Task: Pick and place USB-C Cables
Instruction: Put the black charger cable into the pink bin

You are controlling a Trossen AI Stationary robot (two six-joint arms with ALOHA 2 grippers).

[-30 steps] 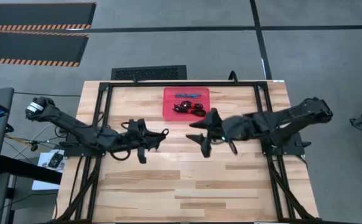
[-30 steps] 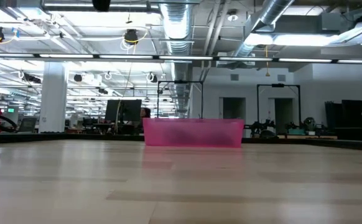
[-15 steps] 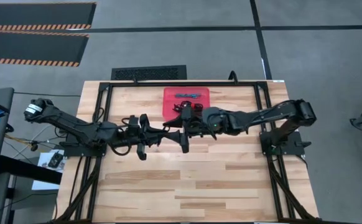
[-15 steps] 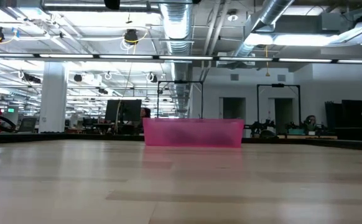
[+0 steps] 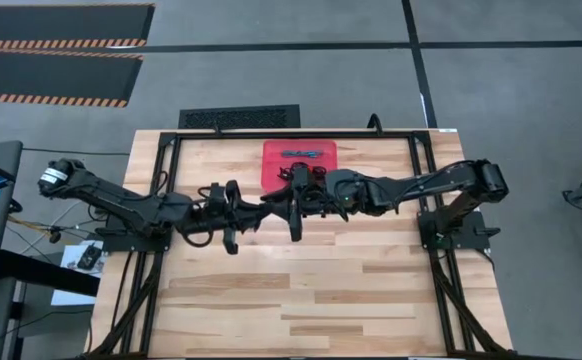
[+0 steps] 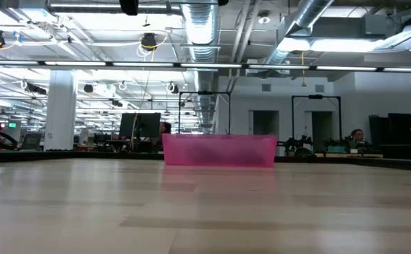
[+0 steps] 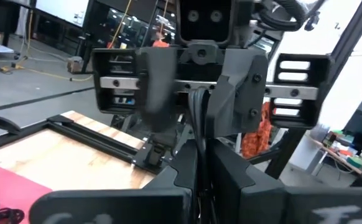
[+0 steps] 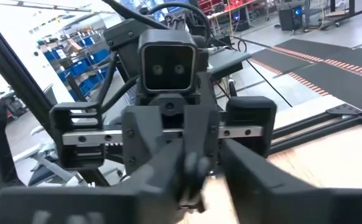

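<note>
Mid-surface, the right claw (image 5: 289, 207) has just swung across to meet the left claw (image 5: 243, 212), grip on both impossible to tell, likely a handover, while thin bundled USB-C cables (image 5: 301, 155) lie in the translucent red rectangular plastic tray (image 5: 273, 165) by the far edge.

tray (image 5: 274, 160): near edge under right gripper (image 5: 293, 203) | USB-C cables (image 5: 301, 155): partly covered, count unclear | fingers: unreadable
</note>
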